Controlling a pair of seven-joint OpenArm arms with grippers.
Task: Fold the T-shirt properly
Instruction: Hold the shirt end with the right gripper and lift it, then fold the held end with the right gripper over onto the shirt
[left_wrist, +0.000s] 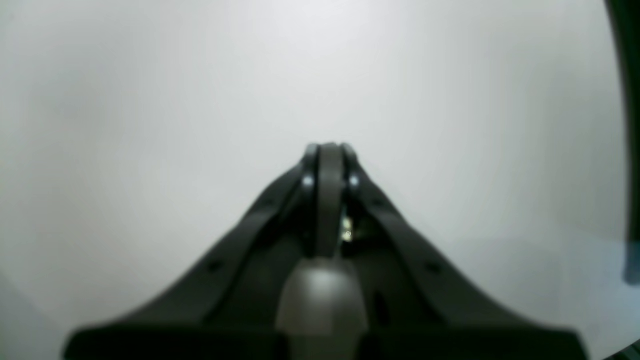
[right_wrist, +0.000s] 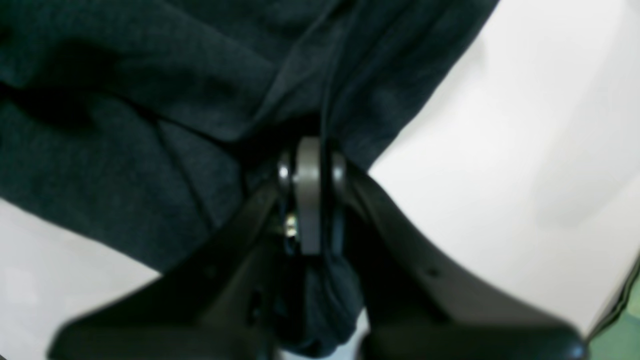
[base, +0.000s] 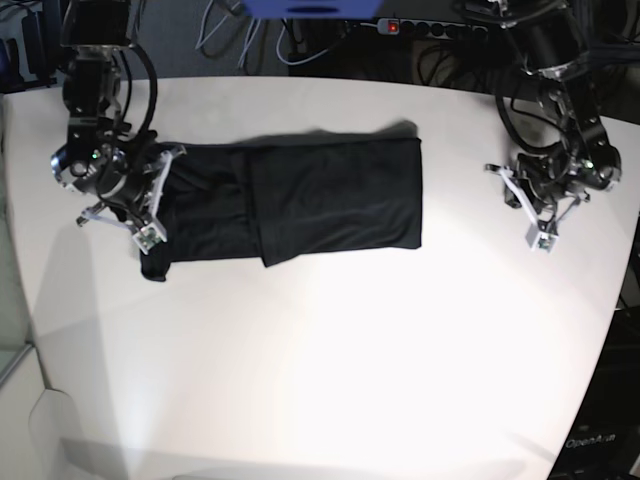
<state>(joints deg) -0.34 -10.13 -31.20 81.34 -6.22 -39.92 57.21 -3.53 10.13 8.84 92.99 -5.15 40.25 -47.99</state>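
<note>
The black T-shirt (base: 330, 200) lies flat on the white table (base: 320, 360), folded into a wide band with one layer lapped over its right part. At the shirt's left end, my right gripper (right_wrist: 310, 150) is shut on a bunch of the dark knit fabric (right_wrist: 150, 150), which puckers into creases at the fingertips and hangs down between the fingers. The right arm (base: 110, 180) stands over that left end. My left gripper (left_wrist: 329, 147) is shut with nothing in it, above bare table well right of the shirt, on the left arm (base: 550, 190).
Cables and a power strip (base: 420, 28) lie beyond the table's far edge. The table's curved edge (base: 625, 290) runs close to the left arm. A dark strip (left_wrist: 631, 125) borders the left wrist view's right side.
</note>
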